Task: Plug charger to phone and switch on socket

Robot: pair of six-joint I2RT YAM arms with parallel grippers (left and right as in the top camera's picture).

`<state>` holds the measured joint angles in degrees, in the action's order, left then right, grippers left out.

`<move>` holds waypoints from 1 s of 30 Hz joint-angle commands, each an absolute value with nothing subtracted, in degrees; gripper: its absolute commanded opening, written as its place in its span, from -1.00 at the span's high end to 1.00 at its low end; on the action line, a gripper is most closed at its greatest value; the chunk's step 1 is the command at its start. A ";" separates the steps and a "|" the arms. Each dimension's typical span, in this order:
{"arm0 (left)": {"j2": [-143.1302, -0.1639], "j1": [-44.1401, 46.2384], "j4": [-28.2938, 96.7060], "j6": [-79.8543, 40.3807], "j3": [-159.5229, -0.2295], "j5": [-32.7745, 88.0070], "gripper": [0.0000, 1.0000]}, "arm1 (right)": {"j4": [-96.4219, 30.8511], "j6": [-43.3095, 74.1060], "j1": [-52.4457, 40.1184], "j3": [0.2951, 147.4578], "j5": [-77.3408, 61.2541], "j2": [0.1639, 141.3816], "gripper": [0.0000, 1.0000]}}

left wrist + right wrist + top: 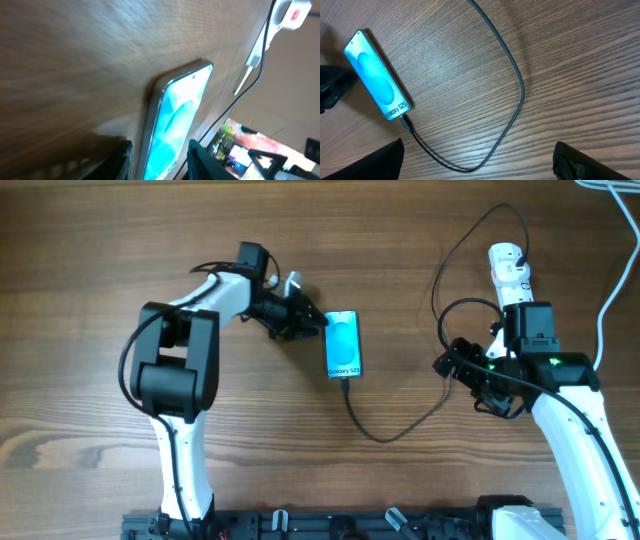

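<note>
Phone, centre frame, charger tip at its lower end. My L gripper is beside its left edge, narrowly open, grip unclear; R gripper wide, empty.

Bright, even light overhead; left wrist view smeared with blur; phone screen glares pale.

left arm bent, reaching to the upper left edge of the teal-screened rectangular smartphone. left gripper fingers are beside that edge, grip unclear. right arm well right of it, right gripper spread wide, holding nothing.
</note>
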<state>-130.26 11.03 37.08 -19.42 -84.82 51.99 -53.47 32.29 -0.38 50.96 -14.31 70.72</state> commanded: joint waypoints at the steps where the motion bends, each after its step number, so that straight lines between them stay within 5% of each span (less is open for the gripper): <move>1: -134.06 8.43 36.32 -20.18 -82.52 38.02 0.29 | -52.86 33.23 -0.56 50.65 -13.19 70.94 -0.99; 9: -125.82 0.14 48.90 -12.38 -96.60 37.78 0.36 | -45.28 33.15 -0.56 50.65 -12.80 70.94 -0.93; 12: -115.52 -5.43 63.07 -7.16 -107.68 33.78 0.39 | -43.55 33.15 -0.56 50.65 -12.80 70.94 -0.62; 20: -82.11 -13.41 78.19 -1.45 -110.69 31.57 0.44 | -43.53 33.23 -0.56 50.65 -10.22 70.94 -0.36; 30: -47.13 -13.34 96.42 -0.30 -109.86 18.79 0.39 | -43.68 33.17 -0.56 50.65 -10.00 70.94 -0.29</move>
